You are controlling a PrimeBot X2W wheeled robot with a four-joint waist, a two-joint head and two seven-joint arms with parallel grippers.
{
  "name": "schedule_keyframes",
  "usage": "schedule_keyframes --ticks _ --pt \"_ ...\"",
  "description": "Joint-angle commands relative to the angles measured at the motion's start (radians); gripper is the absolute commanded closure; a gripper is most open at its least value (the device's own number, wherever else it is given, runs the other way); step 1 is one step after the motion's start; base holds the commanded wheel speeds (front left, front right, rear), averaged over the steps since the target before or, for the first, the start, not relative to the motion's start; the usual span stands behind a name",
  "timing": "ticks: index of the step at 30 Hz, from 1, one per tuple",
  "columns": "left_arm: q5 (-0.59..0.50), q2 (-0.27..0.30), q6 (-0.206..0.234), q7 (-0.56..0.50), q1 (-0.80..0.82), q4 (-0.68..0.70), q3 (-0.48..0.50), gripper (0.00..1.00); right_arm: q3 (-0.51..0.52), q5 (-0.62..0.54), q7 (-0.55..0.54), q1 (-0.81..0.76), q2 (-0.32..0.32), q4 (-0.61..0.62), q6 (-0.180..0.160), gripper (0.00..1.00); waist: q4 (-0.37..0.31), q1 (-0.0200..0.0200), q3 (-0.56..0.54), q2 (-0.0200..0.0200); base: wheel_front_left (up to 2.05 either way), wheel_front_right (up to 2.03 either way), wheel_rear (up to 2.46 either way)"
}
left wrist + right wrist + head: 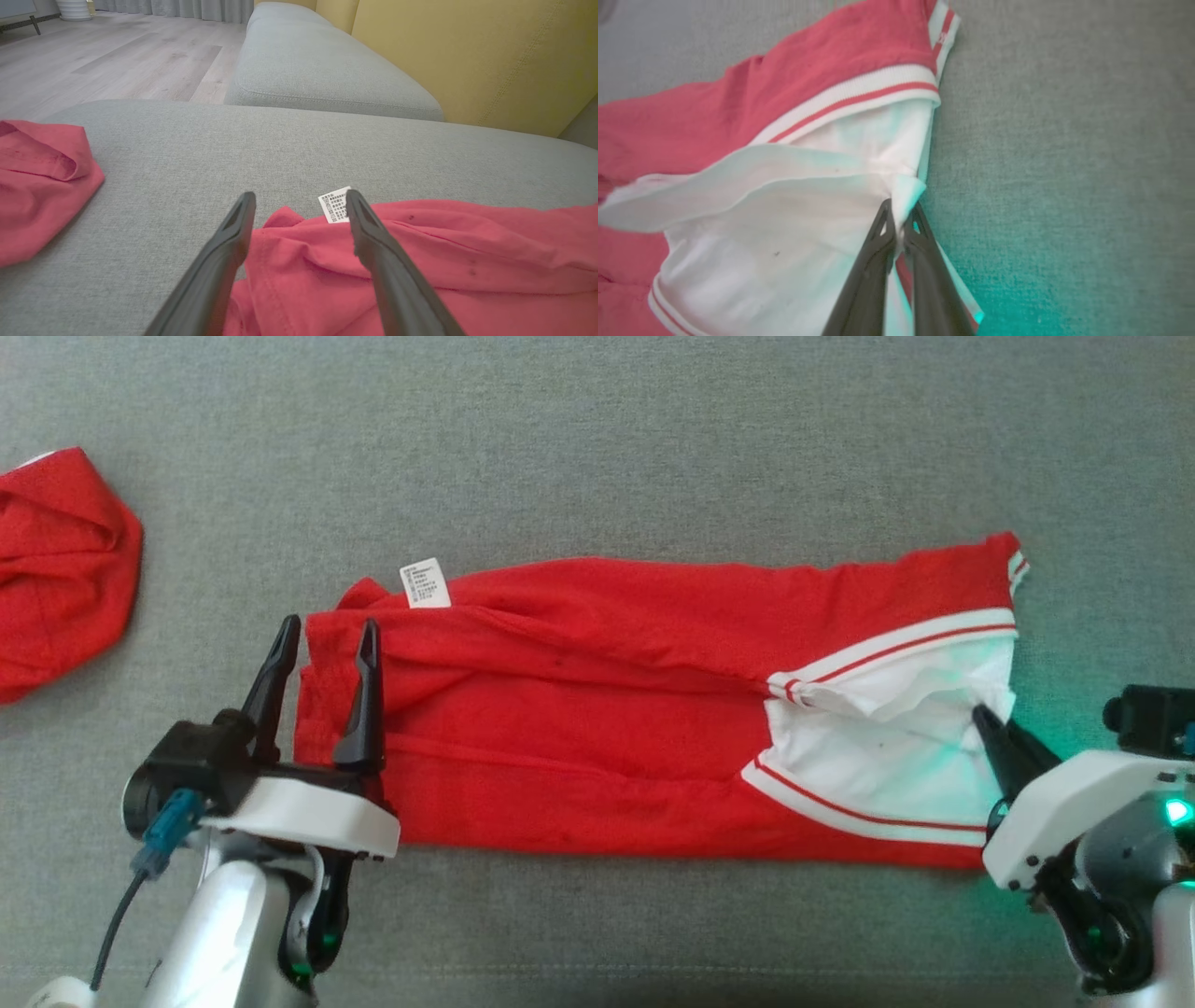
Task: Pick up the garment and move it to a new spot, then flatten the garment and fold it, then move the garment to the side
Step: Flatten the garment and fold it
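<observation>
1. The garment [597,709] lies spread lengthwise across the grey sofa [597,448]. It is red, with a white part [887,747] edged in red-and-white stripes at its right end.
2. One small white label [425,583] sticks out at its far edge, near the left end.
3. The right tool [982,717] reaches in from the lower right, its pale forearm low and its fingers pointing up and to the left. Its two fingers are pressed together on a pinch of the white cloth at the garment's right edge [902,207].
4. The left tool [330,625] comes up from the lower left, wrist low and fingers pointing away from the robot. Its two fingers stand wide apart and grip nothing. One is just outside the garment's left edge and the other is over the red cloth. I cannot tell whether they touch the fabric.
5. In the left wrist view the label sits just beside the inner finger [373,242].
6. Count: two tools with two fingers each, and two red cloths.
7. The second red cloth [56,569] lies bunched at the sofa's left side, well apart from the garment.
8. Beyond are a yellow backrest [467,56] and a pale wood floor [117,56].
</observation>
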State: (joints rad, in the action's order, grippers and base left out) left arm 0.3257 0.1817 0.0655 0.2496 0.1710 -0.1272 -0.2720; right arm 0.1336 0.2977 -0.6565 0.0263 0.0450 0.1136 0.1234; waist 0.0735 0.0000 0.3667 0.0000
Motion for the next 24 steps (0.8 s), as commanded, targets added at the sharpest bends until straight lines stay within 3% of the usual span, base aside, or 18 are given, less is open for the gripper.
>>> schedule_keyframes --ticks 1,6,17,20,24 --pt "-0.011 0.007 -0.005 0.012 0.032 0.026 0.05 0.0 -0.017 -0.003 0.029 0.012 0.005 0.046 0.007 1.0 -0.003 0.0 -0.004 0.0 0.0 0.0 0.0" --pt "-0.022 -0.004 -0.014 0.012 0.023 0.02 0.065 0.0 0.013 -0.036 0.084 0.03 0.005 0.054 0.007 1.0 -0.012 0.0 -0.025 0.0 0.0 0.0 0.0" --pt "-0.038 -0.027 -0.024 0.012 -0.012 0.012 0.09 0.0 0.175 -0.07 0.087 0.011 0.012 0.064 0.007 1.0 -0.03 0.0 -0.085 0.0 0.0 0.0 0.0" --pt "-0.04 -0.029 -0.024 0.012 -0.021 0.01 0.098 0.0 0.151 -0.064 0.091 0.028 0.016 0.099 0.007 1.0 -0.038 0.0 -0.102 0.0 0.0 0.0 0.0" --pt "-0.042 -0.031 -0.027 0.012 -0.031 0.005 0.104 0.0 0.048 -0.045 0.076 0.068 0.018 0.176 0.007 1.0 -0.049 0.0 -0.126 0.0 0.0 0.0 0.0"
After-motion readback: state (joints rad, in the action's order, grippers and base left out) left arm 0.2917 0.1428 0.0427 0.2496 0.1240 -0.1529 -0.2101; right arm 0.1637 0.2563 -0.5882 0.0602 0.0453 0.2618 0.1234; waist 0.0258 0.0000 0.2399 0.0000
